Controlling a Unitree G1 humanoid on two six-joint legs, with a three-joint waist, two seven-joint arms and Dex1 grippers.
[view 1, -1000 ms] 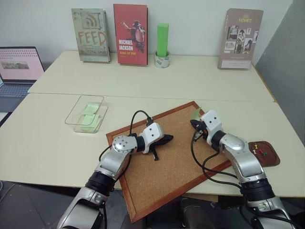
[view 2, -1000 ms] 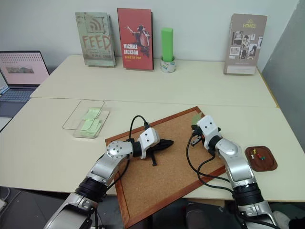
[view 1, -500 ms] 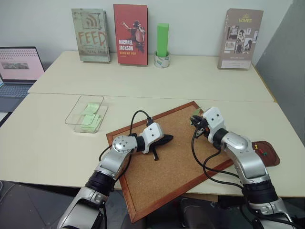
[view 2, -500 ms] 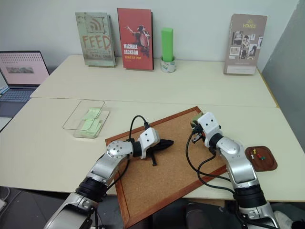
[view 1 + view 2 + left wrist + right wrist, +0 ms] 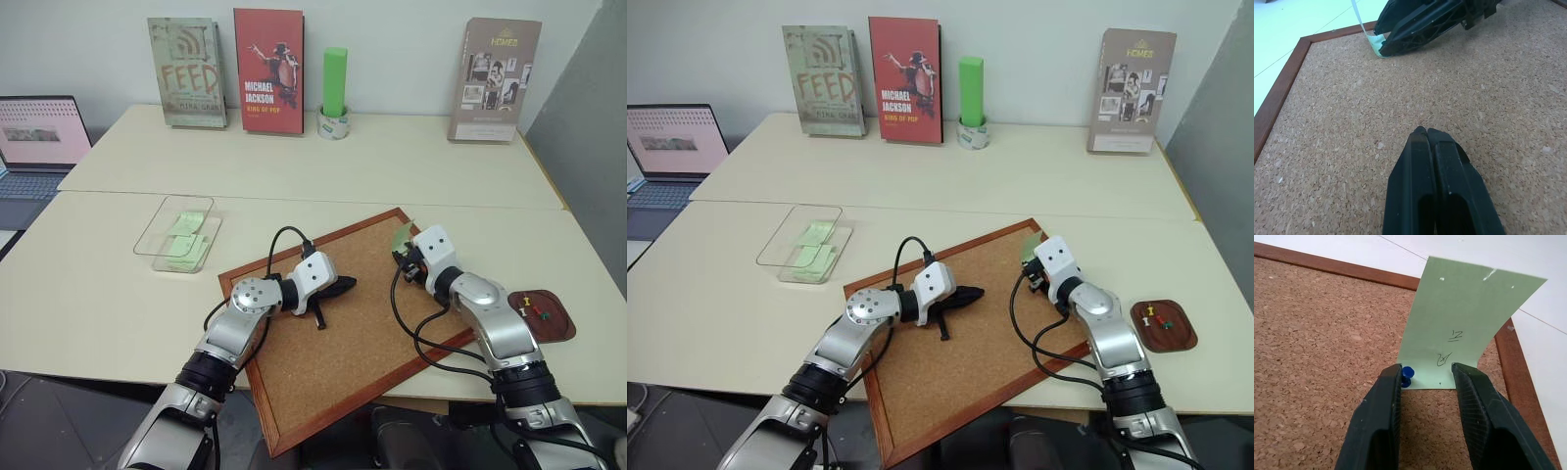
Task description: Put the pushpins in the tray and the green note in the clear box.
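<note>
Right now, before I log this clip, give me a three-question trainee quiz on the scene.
1. True or false: the left gripper is shut.
2. What colour is the pushpin beside the green note?
3. The green note stands on the: A) corkboard B) tray C) clear box

Key: 1 true; 2 blue; 3 A.

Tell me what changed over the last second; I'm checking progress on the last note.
The right gripper has opened, its fingers now either side of the green note and a blue pushpin at the corkboard corner. The left gripper stayed shut over the board; tray and clear box unchanged.
</note>
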